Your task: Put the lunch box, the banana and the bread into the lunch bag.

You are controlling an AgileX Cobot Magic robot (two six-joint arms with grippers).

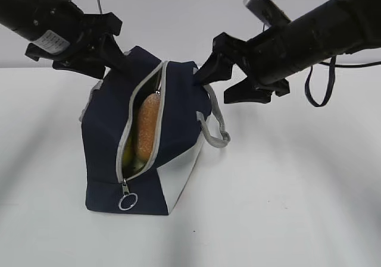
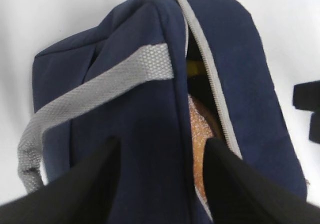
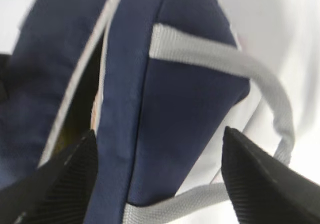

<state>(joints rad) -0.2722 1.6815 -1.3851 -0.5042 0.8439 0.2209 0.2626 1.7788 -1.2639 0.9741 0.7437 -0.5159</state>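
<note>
The navy lunch bag (image 1: 172, 124) stands on the white table with its zipper open. The golden-brown bread (image 1: 148, 130) sits upright in the opening, and a strip of the yellow banana (image 1: 127, 154) shows beside it. The lunch box is hidden. My left gripper (image 1: 114, 57) is open at the bag's top left. In the left wrist view (image 2: 162, 156) its jaws straddle the bag's left flap (image 2: 145, 134), one finger over the bread (image 2: 197, 134). My right gripper (image 1: 205, 72) is open at the top right. In the right wrist view (image 3: 160, 149) it straddles the right flap (image 3: 175, 109).
The zipper's ring pull (image 1: 127, 201) hangs at the bag's near bottom end. A grey webbing handle (image 1: 217, 133) loops out on the right side, and another lies over the left side (image 2: 90, 92). A black cable (image 1: 318, 82) hangs from the right arm.
</note>
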